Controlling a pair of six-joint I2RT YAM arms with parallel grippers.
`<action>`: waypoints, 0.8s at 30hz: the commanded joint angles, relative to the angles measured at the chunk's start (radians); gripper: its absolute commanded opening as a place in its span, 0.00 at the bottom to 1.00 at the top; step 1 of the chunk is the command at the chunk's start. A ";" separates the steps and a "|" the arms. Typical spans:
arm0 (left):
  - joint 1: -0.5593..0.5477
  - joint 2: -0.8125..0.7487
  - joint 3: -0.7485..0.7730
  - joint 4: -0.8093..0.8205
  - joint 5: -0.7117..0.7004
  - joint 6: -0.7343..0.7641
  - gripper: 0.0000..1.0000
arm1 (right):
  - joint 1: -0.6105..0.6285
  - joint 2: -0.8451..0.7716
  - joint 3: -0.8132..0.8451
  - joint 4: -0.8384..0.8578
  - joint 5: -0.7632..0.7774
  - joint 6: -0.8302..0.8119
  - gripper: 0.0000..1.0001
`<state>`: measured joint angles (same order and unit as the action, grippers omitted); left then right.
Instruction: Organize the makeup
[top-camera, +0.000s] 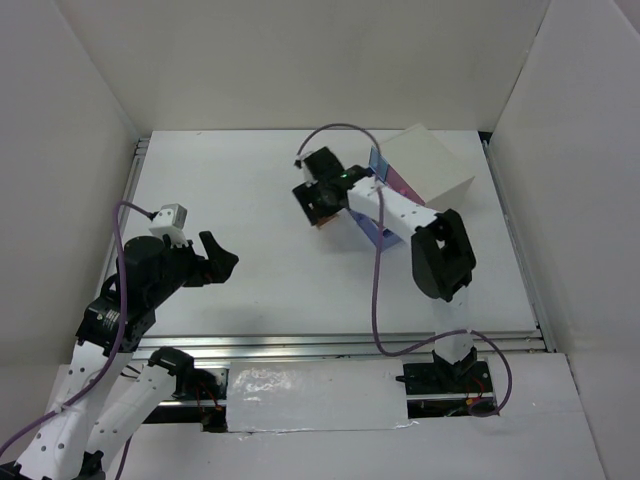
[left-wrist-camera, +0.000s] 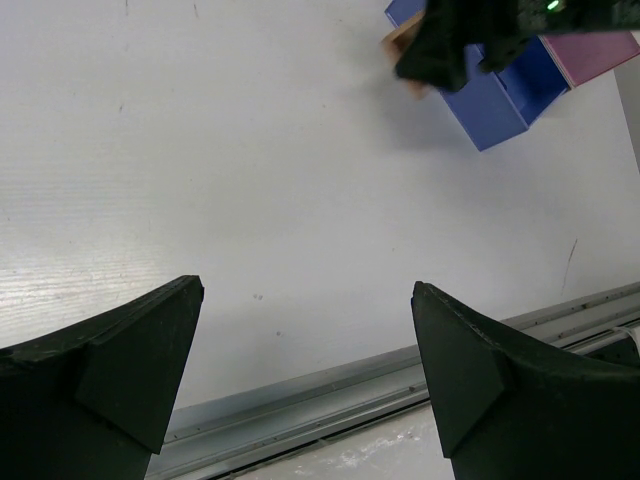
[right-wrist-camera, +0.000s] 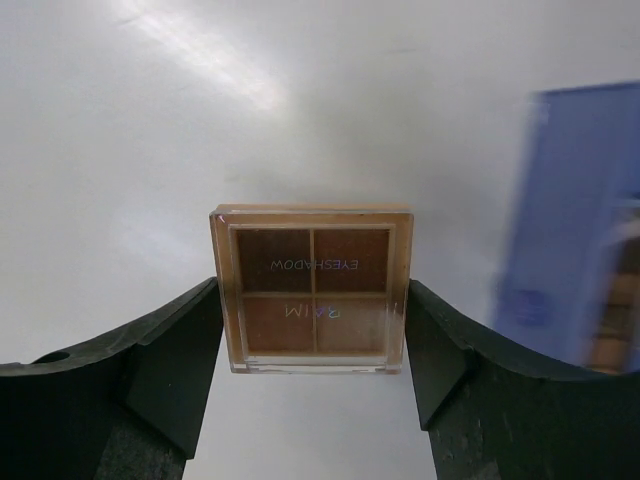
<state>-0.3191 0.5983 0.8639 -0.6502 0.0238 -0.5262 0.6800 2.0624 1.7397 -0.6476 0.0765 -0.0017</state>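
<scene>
My right gripper (right-wrist-camera: 312, 292) is pinching the flat square brown eyeshadow palette (right-wrist-camera: 313, 255) by its side edges, near the blue drawer (right-wrist-camera: 575, 230). My left gripper (left-wrist-camera: 308, 290) is hanging spread wide over the white table (left-wrist-camera: 250, 180), well apart.

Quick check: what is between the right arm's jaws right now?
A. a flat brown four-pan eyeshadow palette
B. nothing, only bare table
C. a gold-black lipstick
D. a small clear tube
A: the right wrist view shows the flat brown four-pan eyeshadow palette sitting between the right arm's jaws, which are closed against its two side edges.
</scene>
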 joint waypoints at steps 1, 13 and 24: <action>-0.003 -0.012 -0.002 0.044 0.004 0.011 0.99 | -0.118 -0.090 -0.046 -0.009 0.091 -0.087 0.40; -0.003 -0.011 -0.003 0.049 0.024 0.017 0.99 | -0.312 -0.116 -0.043 -0.024 0.121 -0.018 0.61; -0.003 -0.014 -0.005 0.049 0.022 0.017 0.99 | -0.241 -0.179 -0.055 -0.011 -0.006 0.066 1.00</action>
<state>-0.3195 0.5972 0.8635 -0.6502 0.0322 -0.5259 0.3901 1.9728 1.6821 -0.6807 0.1520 0.0334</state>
